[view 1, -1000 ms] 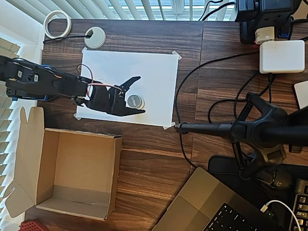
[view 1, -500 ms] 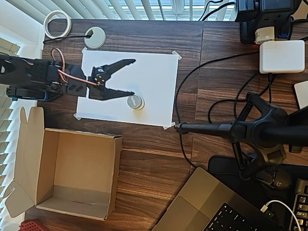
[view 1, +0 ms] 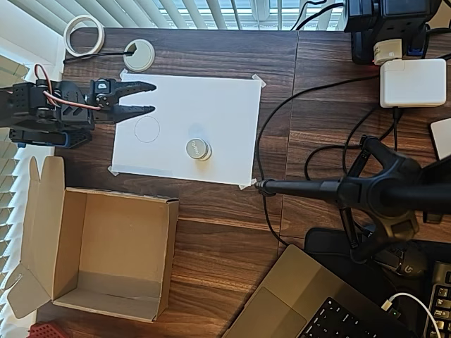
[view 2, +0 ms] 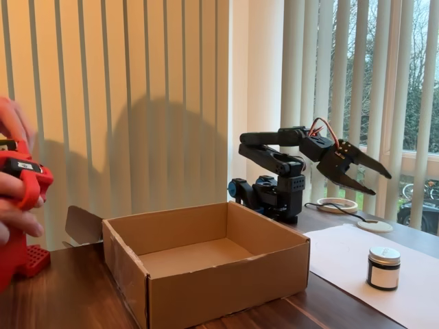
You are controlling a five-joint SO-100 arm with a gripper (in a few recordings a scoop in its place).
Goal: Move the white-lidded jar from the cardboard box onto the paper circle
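Observation:
The white-lidded jar (view 1: 198,148) (view 2: 384,267) stands upright on the white paper sheet (view 1: 218,113), free of the gripper. The paper circle is visible; the jar covers its own patch of the sheet. Left of the jar lies a bare pencil-outlined circle (view 1: 147,129), slightly wider than the jar. My gripper (view 1: 152,98) (view 2: 381,184) is open and holds nothing. It hangs raised over the sheet's upper left corner in the overhead view, well apart from the jar. The cardboard box (view 1: 169,260) (view 2: 226,281) sits below the sheet and is empty.
A roll of white tape (view 1: 84,34) and a white grommet (view 1: 139,55) lie at the desk's top left. A black camera stand (view 1: 380,190) with cables, a white charger (view 1: 412,82) and a laptop (view 1: 310,303) crowd the right side.
The gripper let go of the jar and drew back to the left and upward, its jaws narrowing. The jar stayed where it stood, and the pencil circle came into view.

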